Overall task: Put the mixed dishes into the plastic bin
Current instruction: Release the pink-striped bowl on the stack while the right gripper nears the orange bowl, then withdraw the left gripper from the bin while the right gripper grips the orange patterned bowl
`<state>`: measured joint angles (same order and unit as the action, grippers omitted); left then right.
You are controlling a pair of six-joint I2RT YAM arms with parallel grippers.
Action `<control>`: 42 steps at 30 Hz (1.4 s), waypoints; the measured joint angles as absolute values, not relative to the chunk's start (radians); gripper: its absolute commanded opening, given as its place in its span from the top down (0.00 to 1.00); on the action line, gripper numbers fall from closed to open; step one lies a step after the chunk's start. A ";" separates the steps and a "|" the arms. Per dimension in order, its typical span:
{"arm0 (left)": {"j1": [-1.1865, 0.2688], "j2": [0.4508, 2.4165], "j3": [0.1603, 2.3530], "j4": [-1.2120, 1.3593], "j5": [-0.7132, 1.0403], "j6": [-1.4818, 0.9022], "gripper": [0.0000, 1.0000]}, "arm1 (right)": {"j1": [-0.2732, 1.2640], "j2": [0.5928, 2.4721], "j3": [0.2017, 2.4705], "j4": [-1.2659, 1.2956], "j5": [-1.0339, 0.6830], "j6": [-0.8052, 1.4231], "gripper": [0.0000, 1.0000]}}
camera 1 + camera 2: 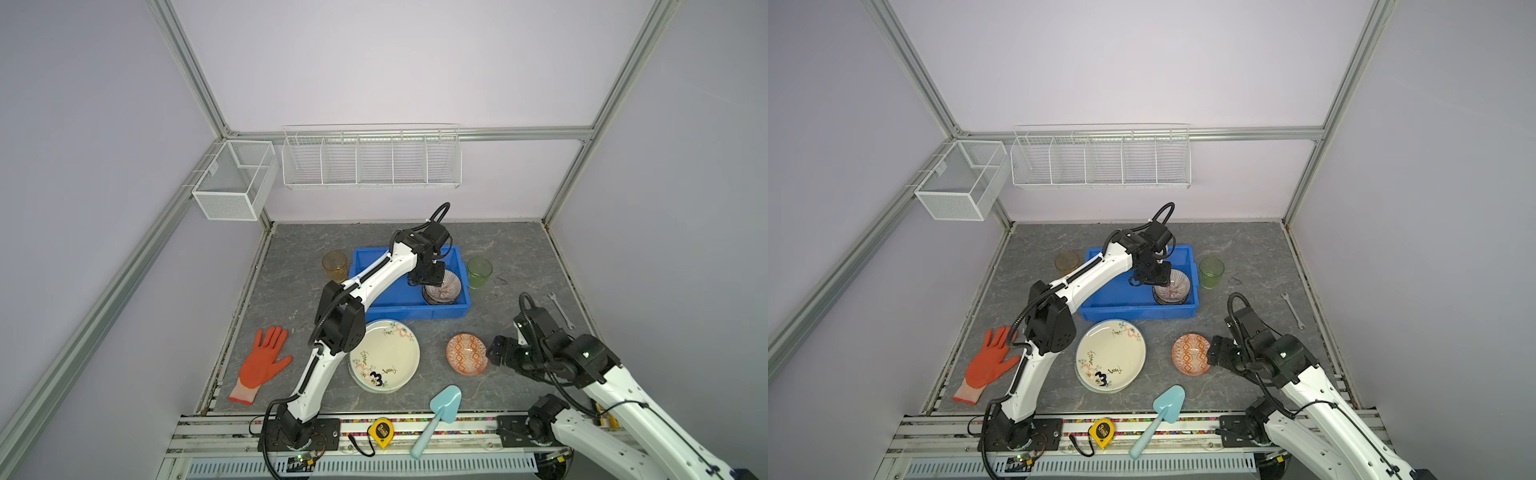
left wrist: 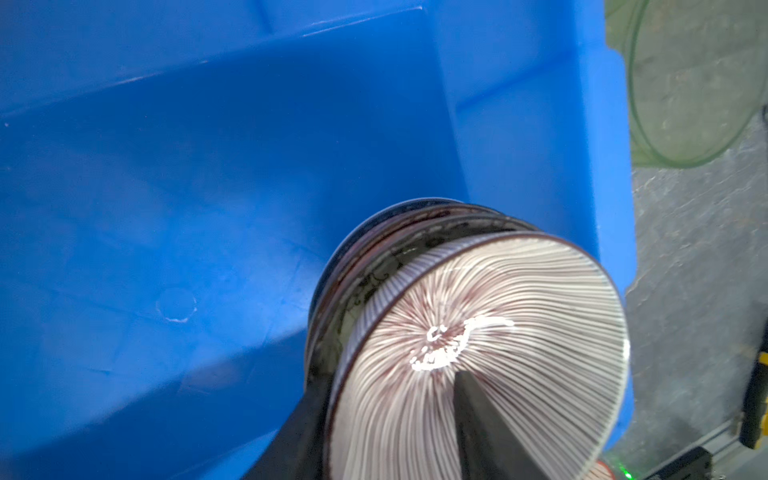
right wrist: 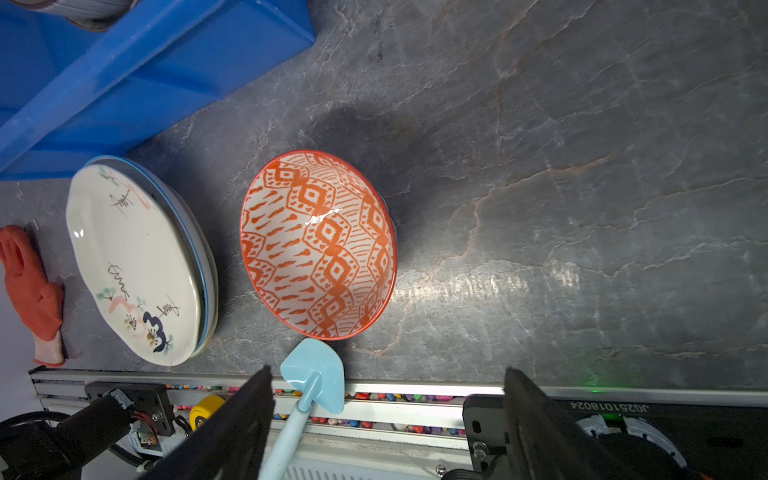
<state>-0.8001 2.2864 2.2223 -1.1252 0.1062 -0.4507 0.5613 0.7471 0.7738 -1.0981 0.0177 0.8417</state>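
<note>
Pink striped round bowl (image 1: 449, 284) sits mouth-up in blue plastic bin (image 1: 395, 309), mid-frame. Left gripper (image 2: 388, 380), half-open, straddles its rim; right gripper (image 3: 388, 370) open, empty. Label (image 3: 609, 408) reads "JG251018024".

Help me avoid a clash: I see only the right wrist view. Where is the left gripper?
Observer: The left gripper is inside the blue bin, jaws open astride the rim of the pink striped bowl.
Operator: Is that bowl alone?
Observer: No, it tops a stack of bowls in the bin's near right corner.
Operator: Any cups outside?
Observer: The amber cup and the green cup stand on the table, either side of the bin.
</note>
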 measured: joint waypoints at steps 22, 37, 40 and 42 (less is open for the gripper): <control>-0.799 2.151 2.106 -1.111 0.113 -0.466 0.23 | 0.565 0.812 0.765 -1.071 -0.003 0.834 0.12; -0.799 2.088 1.878 -0.911 0.245 -0.562 0.23 | 0.565 0.848 0.746 -1.009 -0.032 0.829 0.12; -0.798 2.088 1.860 -0.892 0.249 -0.572 0.23 | 0.565 0.849 0.741 -1.001 -0.032 0.829 0.12; -0.798 2.088 1.858 -0.888 0.248 -0.575 0.23 | 0.565 0.849 0.735 -0.996 -0.035 0.829 0.12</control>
